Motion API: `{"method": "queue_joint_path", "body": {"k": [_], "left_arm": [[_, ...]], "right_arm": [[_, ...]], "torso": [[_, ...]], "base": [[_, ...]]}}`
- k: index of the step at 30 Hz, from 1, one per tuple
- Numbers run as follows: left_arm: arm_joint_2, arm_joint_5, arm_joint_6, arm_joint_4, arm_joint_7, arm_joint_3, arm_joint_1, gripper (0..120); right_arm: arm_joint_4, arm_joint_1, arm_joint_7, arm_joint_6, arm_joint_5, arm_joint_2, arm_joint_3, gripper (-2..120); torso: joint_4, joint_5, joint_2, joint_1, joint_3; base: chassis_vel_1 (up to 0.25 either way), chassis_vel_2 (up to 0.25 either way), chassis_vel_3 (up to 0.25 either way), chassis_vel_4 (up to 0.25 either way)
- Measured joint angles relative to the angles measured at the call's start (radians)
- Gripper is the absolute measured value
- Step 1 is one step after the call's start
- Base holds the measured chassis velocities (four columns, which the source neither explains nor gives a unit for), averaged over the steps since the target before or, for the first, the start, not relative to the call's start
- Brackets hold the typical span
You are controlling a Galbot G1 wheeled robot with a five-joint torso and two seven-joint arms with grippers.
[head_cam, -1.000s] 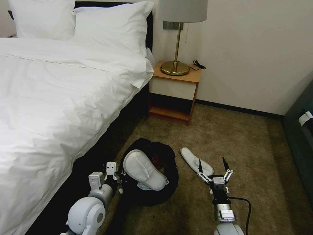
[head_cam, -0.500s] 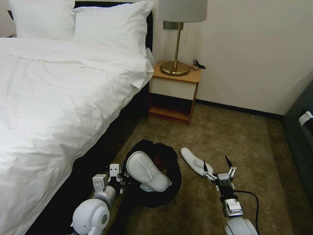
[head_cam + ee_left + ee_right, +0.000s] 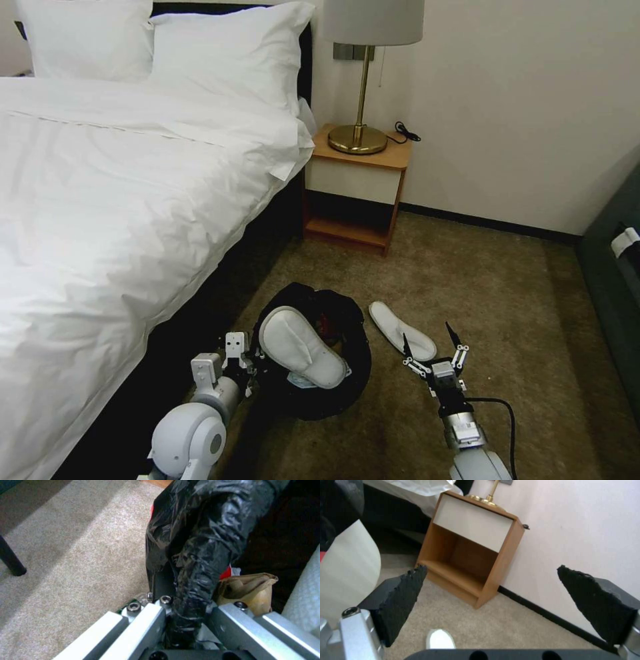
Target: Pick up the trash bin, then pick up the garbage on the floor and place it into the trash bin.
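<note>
Head view had the bin (image 3: 347,387) on the carpet (image 3: 507,293) beside the bed (image 3: 100,220), with the left gripper (image 3: 241,363) clamped on its bag-lined rim. Left wrist view backed that up, black plastic pinched between the jaws. One slipper (image 3: 300,347) lay across the bin's mouth, sticking out over the edge. The other slipper (image 3: 402,330) was flat on the carpet just right of the bin, and the right gripper (image 3: 432,351) hung right by its near end, fingers (image 3: 403,597) spread wide with nothing in them.

What could go wrong, I reckon: the left grip was mostly on loose bag, so the plastic could slide or pull off the rim if the bin got lifted or tipped. That perched slipper looked ready to fall out. The floor slipper was thin and flat, so the fingers could just scrape carpet or push it away.

Hard to make out: most of what was inside the bin. I only caught a bit of red and a brown paper bag (image 3: 248,588). Right wrist view cut off all but the slipper's tip.
</note>
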Motion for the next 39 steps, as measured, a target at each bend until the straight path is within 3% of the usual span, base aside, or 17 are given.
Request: {"method": "queue_joint_path", "body": {"k": [16, 24, 39], "left_arm": [[-0.005, 0.017, -0.009, -0.009, 0.007, -0.011, 0.01, 0], [-0.007, 0.025, -0.013, -0.009, 0.01, -0.009, 0.014, 0], [0.001, 0.026, -0.013, -0.011, 0.01, -0.007, 0.014, 0]], "right_arm": [[-0.027, -0.003, -0.005, 0.016, 0.007, -0.027, -0.001, 100], [-0.018, -0.008, 0.015, -0.038, 0.038, -0.016, 0.002, 100], [-0.034, -0.005, 0.016, 0.03, -0.021, -0.032, -0.001, 100]], "torso": [[0.0001, 0.0, 0.0, 0.0, 0.0], [0.0, 0.0, 0.0, 0.0, 0.0], [0.0002, 0.0001, 0.0, 0.0, 0.0]], "base": [[0.0, 0.0, 0.0, 0.0], [0.0, 0.0, 0.0, 0.0], [-0.079, 0.071, 0.072, -0.074]]}}
